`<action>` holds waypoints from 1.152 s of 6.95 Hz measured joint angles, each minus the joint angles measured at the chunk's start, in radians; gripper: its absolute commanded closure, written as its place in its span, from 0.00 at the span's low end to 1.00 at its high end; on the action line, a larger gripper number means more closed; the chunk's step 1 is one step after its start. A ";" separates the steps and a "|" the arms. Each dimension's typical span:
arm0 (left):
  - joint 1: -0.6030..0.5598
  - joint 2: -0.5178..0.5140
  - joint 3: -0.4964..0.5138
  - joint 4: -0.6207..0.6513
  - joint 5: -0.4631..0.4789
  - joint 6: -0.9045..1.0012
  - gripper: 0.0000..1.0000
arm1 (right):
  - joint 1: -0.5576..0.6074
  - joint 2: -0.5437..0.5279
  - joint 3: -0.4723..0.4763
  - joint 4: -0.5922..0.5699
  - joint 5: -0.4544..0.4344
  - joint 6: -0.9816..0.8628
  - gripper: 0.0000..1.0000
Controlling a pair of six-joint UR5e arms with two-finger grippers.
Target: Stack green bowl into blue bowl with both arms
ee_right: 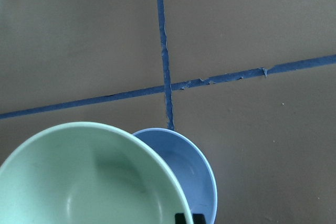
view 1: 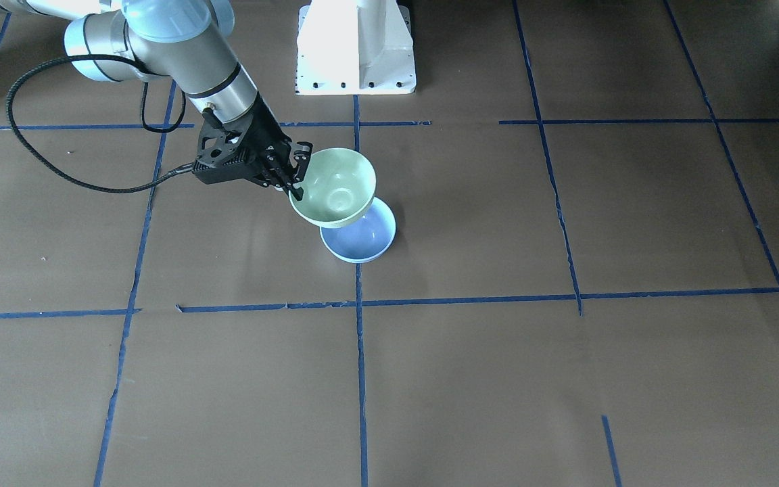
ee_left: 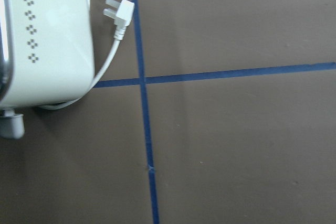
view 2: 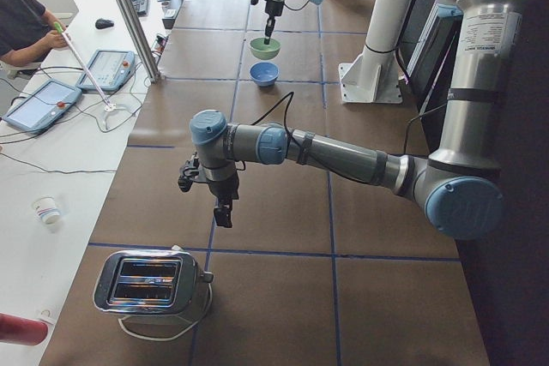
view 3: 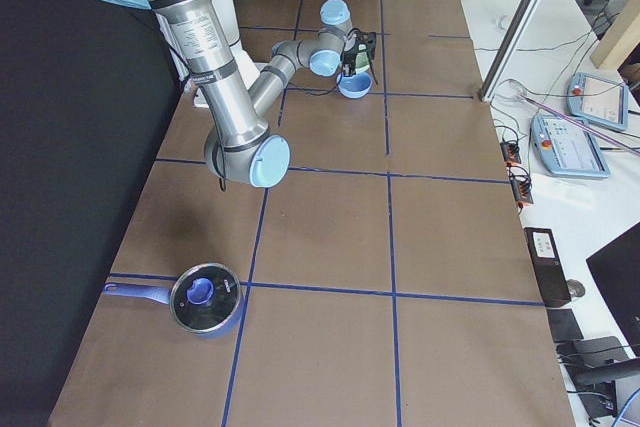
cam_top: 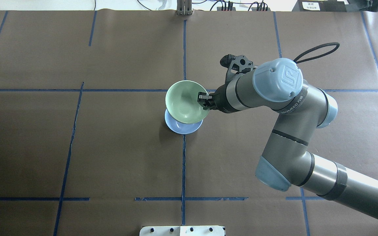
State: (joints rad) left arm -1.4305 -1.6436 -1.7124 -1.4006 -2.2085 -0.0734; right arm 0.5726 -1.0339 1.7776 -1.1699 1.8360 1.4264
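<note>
The right gripper (view 1: 293, 182) has its jaws pinched on the rim of the green bowl (view 1: 337, 184), holding it in the air above the blue bowl (view 1: 364, 241), which sits on the brown table (view 1: 498, 379). The two don't quite line up. Dropped off-centre, I reckon the green one would catch the blue rim and tip, or shove it aside. A one-spot rim pinch could also let it swivel or slip. The left gripper (view 2: 222, 209) hangs far off by the toaster (view 2: 146, 282), its jaws impossible to judge, so it can't steady anything
</note>
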 measured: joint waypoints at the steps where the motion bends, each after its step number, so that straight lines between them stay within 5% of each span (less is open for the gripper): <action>1: -0.014 0.000 0.014 0.000 0.000 0.028 0.00 | -0.009 0.003 -0.050 0.072 -0.023 0.032 0.98; 3: -0.032 -0.001 0.038 -0.001 0.000 0.066 0.00 | -0.015 0.010 -0.096 0.134 -0.037 0.063 0.88; 4: -0.034 -0.001 0.040 -0.001 0.000 0.075 0.00 | -0.016 0.011 -0.100 0.138 -0.038 0.066 0.15; 5: -0.035 -0.001 0.041 -0.002 0.001 0.090 0.00 | -0.017 0.013 -0.103 0.137 -0.038 0.068 0.00; 8: -0.037 0.000 0.041 -0.003 0.001 0.126 0.00 | -0.015 0.013 -0.103 0.133 -0.042 0.101 0.00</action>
State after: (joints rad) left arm -1.4677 -1.6434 -1.6719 -1.4035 -2.2074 0.0527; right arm 0.5573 -1.0208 1.6742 -1.0371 1.7943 1.5272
